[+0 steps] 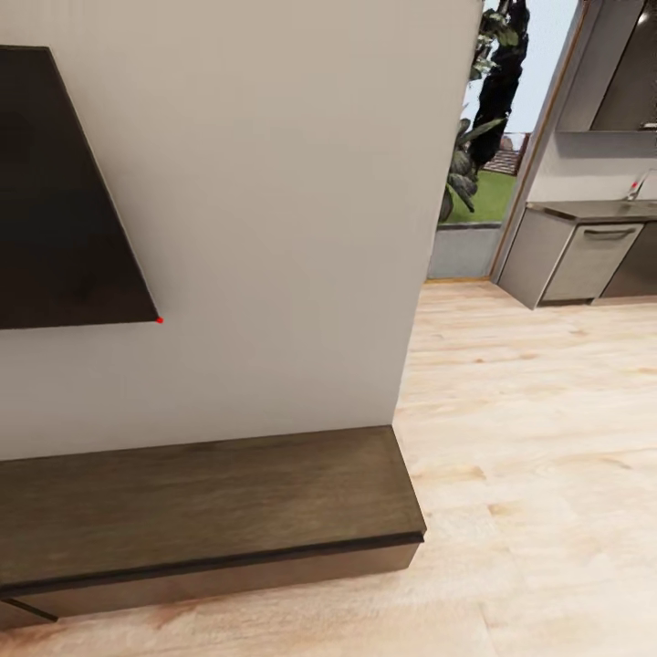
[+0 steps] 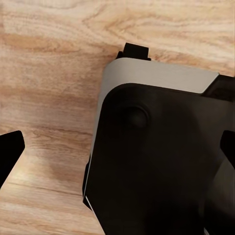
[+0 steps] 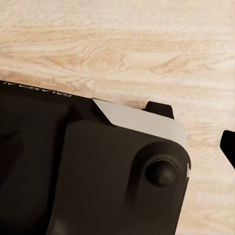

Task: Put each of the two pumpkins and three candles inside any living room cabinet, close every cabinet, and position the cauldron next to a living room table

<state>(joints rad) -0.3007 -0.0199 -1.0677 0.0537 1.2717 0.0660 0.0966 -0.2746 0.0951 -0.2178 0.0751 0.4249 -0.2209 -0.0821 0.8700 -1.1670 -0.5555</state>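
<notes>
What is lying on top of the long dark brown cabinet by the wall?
Nothing lies on the visible top of the cabinet: just bare wood grain. A dark panel hangs on the wall above it. The cabinet's left end runs out of frame, and its inside is hidden behind its fronts.

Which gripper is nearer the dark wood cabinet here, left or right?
Cannot tell. The cabinet lies low against the wall in the head view, while both wrist views look down on the robot's base and wood floor, with no cabinet.
</notes>
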